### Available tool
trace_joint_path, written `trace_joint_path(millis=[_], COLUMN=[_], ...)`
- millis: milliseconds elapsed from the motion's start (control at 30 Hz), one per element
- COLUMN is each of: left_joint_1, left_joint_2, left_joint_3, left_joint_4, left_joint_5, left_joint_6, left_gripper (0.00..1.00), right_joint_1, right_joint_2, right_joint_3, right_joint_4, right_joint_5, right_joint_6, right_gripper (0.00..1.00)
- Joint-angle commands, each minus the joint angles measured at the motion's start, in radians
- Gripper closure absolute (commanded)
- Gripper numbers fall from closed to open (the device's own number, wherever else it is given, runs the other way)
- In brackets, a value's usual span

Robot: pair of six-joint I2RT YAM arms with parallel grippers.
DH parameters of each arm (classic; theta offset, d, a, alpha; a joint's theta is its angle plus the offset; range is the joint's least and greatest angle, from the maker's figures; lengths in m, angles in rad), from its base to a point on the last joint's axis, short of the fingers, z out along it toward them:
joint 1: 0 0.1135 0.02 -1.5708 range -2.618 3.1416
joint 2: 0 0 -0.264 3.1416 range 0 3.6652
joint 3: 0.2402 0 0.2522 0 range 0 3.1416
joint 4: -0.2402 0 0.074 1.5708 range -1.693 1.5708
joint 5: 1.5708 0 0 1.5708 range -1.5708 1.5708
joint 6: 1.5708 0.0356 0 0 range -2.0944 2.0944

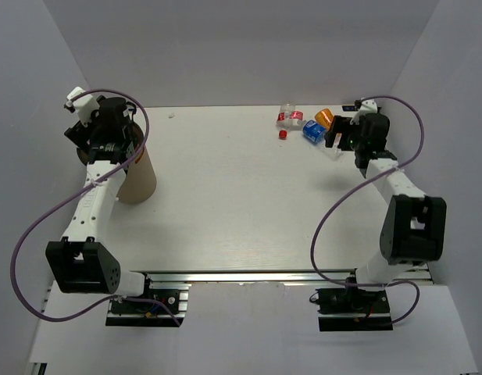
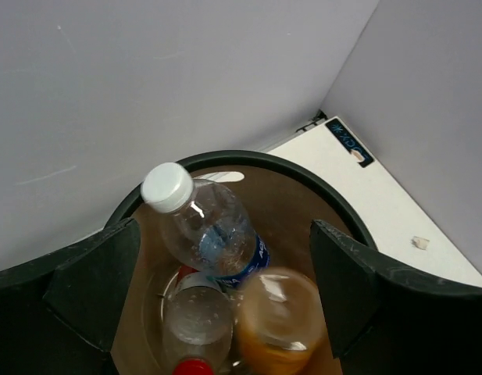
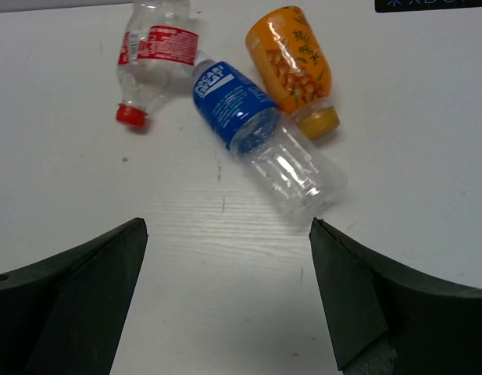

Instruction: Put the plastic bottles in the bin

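Three bottles binned, three left: we judge the left drop done and a right-arm pick next.
Our left gripper (image 2: 225,273) hangs empty, jaws spread wide, over the round brown cardboard bin (image 2: 248,158) at the white table's (image 1: 225,203) 9 o'clock; inside, a clear white-capped bottle (image 2: 213,234) leans cap toward 11, above a clear red-capped bottle (image 2: 195,320) and a blurred orange bottle (image 2: 276,320). Our right gripper (image 3: 229,258), jaws likewise apart and holding nothing, hovers at the table's 1 o'clock over the other three. In its wrist view the clear blue-labelled bottle (image 3: 256,133) runs from 10 to 4 o'clock, the stubby orange bottle (image 3: 291,62) points its cap to 5, the clear red-labelled bottle (image 3: 158,55) its red cap to 7. We would turn the wrist to close across the blue-labelled body, then lower.
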Motion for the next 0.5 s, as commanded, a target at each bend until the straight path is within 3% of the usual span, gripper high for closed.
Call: trace_joint_path(millis=[0,267,400,467], left_joint_1=[0.007,0.007,0.007,0.007], left_joint_2=[-0.070,-0.131,-0.192,-0.217], left_joint_3=[-0.009,-0.022,-0.089,-0.118], left_joint_4=[0.035,0.028,0.097,0.130], left_joint_5=[0.061,0.261,0.497,0.685], left_joint_6=[-0.001,0.011,0.034,0.046], left_gripper=[0.02,0.02,0.02,0.02], right_joint_1=[-0.029,-0.045,-0.045,-0.045], right_joint_2=[0.143,0.440,0.519,0.574], right_joint_3=[0.143,0.505,0.591,0.635], right_joint_4=[-0.098,-0.182,-0.173,-0.207], right_joint_5=[-0.005,-0.097,-0.133,-0.180], right_joint_6=[-0.084,-0.175,-0.212,-0.220], right_gripper=[0.11,0.11,0.11,0.11])
